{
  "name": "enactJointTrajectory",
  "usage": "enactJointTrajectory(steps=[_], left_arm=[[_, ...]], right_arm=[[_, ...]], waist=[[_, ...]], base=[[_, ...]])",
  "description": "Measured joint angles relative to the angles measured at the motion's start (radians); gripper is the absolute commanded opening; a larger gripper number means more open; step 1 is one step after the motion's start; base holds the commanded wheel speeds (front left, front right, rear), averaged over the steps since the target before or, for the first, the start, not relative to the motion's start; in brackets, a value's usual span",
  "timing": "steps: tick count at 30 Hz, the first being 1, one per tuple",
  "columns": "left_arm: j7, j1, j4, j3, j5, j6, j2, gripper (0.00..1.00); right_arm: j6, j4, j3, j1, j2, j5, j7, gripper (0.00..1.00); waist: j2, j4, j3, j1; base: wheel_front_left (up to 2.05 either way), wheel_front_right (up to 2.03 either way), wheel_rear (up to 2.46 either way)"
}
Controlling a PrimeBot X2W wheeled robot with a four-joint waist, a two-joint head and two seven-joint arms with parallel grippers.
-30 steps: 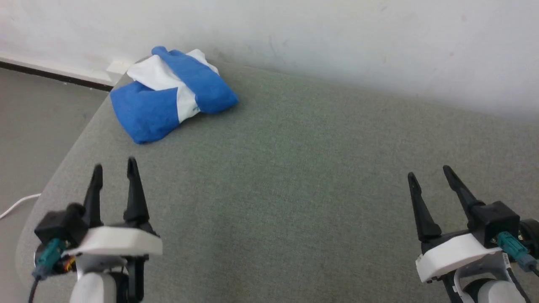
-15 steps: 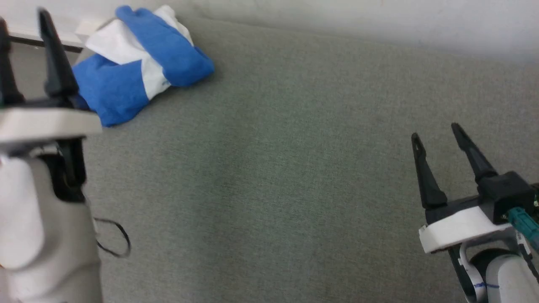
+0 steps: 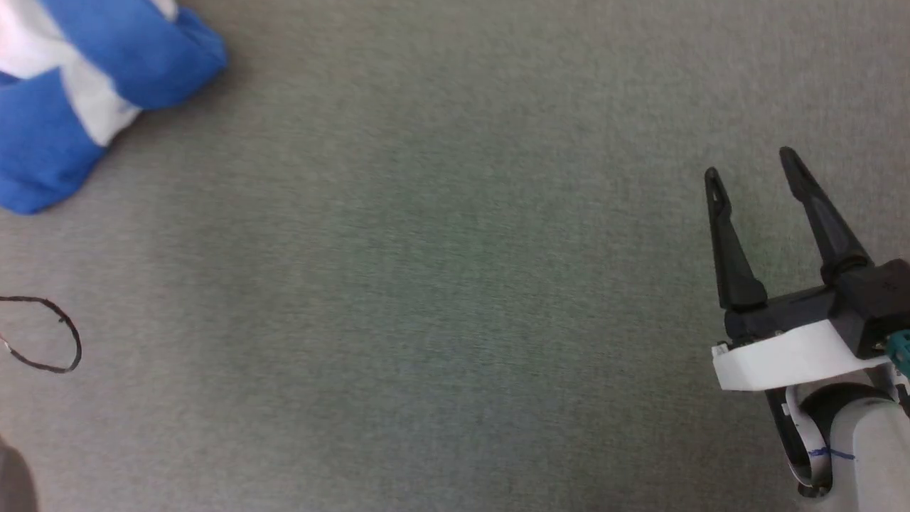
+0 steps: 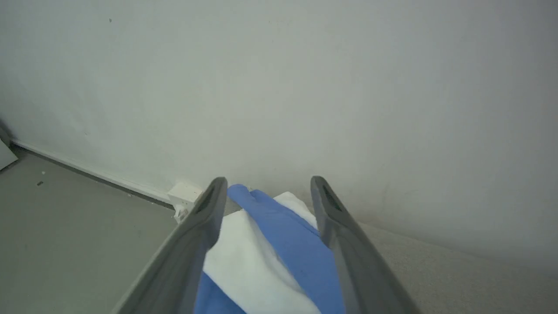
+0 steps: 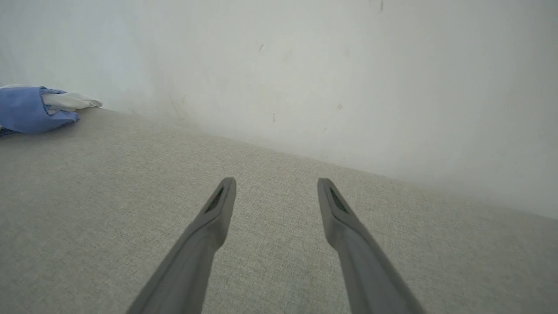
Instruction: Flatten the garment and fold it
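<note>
1. One pale, scuffed wall (image 5: 305, 65) is seen behind the table in both wrist views, and a white skirting strip (image 4: 87, 172) is carried along its foot.
2. The table (image 3: 455, 284) is covered in grey-green woven fabric, and its far edge is set against the wall.
3. A grey floor (image 4: 65, 226) is seen to the left of the table in the left wrist view.
4. The garment (image 3: 64, 92) is found on the table at the upper left corner of the head view, near the wall and the table's left edge. It is bunched in a loose heap, with blue folds laid across white cloth, and is not yet flattened.
5. The left end effector (image 4: 269, 179) is held over the garment with its two fingers spread wide. Blue and white cloth is seen between them, and nothing is pinched. Whether the cloth is touched cannot be told.
6. The right end effector (image 3: 749, 163) is held at the lower right of the head view, above bare table and well apart from the garment. Its fingers are spread wide and nothing is gripped.
7. A thin black cable loop (image 3: 78, 348) is seen at the left edge of the head view, below the garment. Whether it lies on the table cannot be told.
8. A small white block (image 4: 185, 194) is set at the foot of the wall, just beside the table's corner.
</note>
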Motion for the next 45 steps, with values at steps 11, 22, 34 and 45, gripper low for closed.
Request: enactJointTrajectory(steps=[11, 22, 34, 45], left_arm=[[0.387, -0.122, 0.309, -0.034, -0.164, -0.015, 0.111, 1.0], [0.546, -0.172, 0.353, -0.093, -0.25, -0.017, 0.186, 0.0], [0.035, -0.145, 0.319, -0.193, -0.09, -0.015, 0.198, 0.0], [-0.349, -0.207, 0.248, -0.3, 0.068, 0.011, 0.174, 0.0]], right_arm=[[0.0, -0.021, 0.01, -0.023, 0.003, -0.002, -0.017, 1.0], [0.0, -0.009, 0.039, -0.058, 0.005, -0.006, -0.037, 1.0], [0.0, 0.105, 0.032, -0.041, 0.007, 0.057, -0.099, 1.0], [0.0, 0.167, -0.028, 0.072, 0.008, 0.135, -0.129, 1.0]], waist=[[0.0, -0.074, 0.157, 0.0], [0.0, -0.105, 0.201, -0.0001], [0.0, -0.121, 0.035, -0.0002], [0.0, -0.126, -0.203, -0.0004]], base=[[0.0, 0.0, 0.0], [0.0, 0.0, 0.0], [0.0, 0.0, 0.0], [0.0, 0.0, 0.0]])
